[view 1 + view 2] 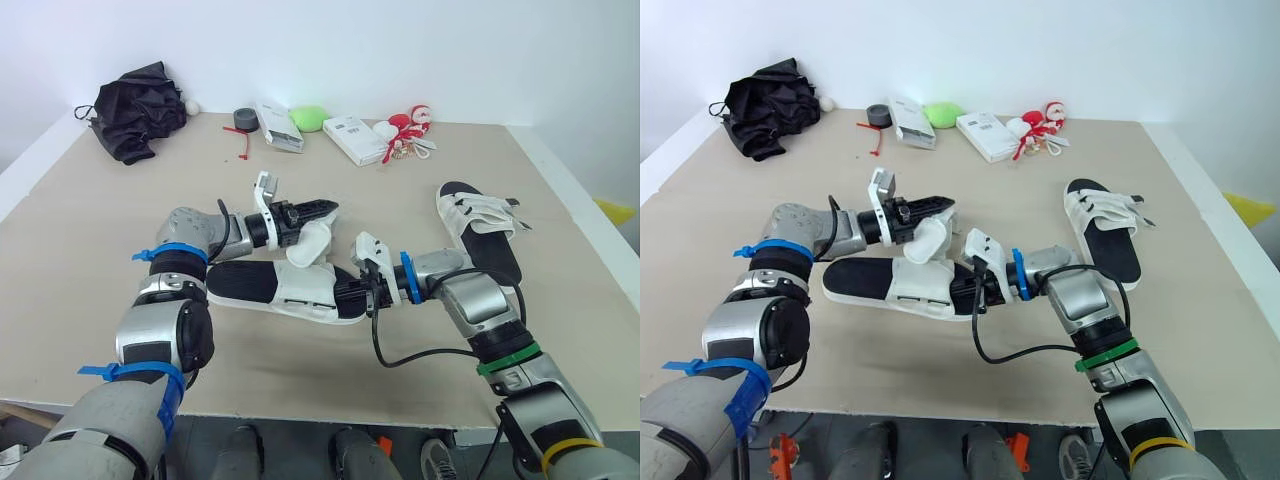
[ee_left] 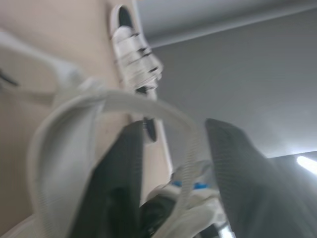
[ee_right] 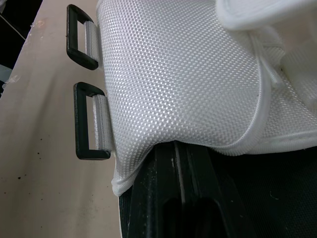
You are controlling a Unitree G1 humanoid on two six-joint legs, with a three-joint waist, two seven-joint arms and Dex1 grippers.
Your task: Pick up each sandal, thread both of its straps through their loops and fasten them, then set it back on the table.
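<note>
A black-soled sandal (image 1: 270, 285) with white mesh straps lies in the middle of the table (image 1: 90, 230). My left gripper (image 1: 312, 212) hovers just above its far side. In the left wrist view its fingers (image 2: 119, 183) stand apart, and a loose white strap (image 1: 314, 242) is draped over one finger and runs down between them. My right gripper (image 1: 350, 292) is at the sandal's right side, its fingers (image 3: 178, 198) pressed together at the edge of the white upper (image 3: 183, 74). Two black loops (image 3: 89, 121) lie flat beside the upper. A second sandal (image 1: 480, 228) lies at the right.
Along the table's far edge sit a black bundle (image 1: 140, 110), a tape roll (image 1: 244, 119), two white boxes (image 1: 278, 127), a green object (image 1: 308, 118) and a red-and-white toy (image 1: 410, 128). A black cable (image 1: 420, 355) loops under my right forearm.
</note>
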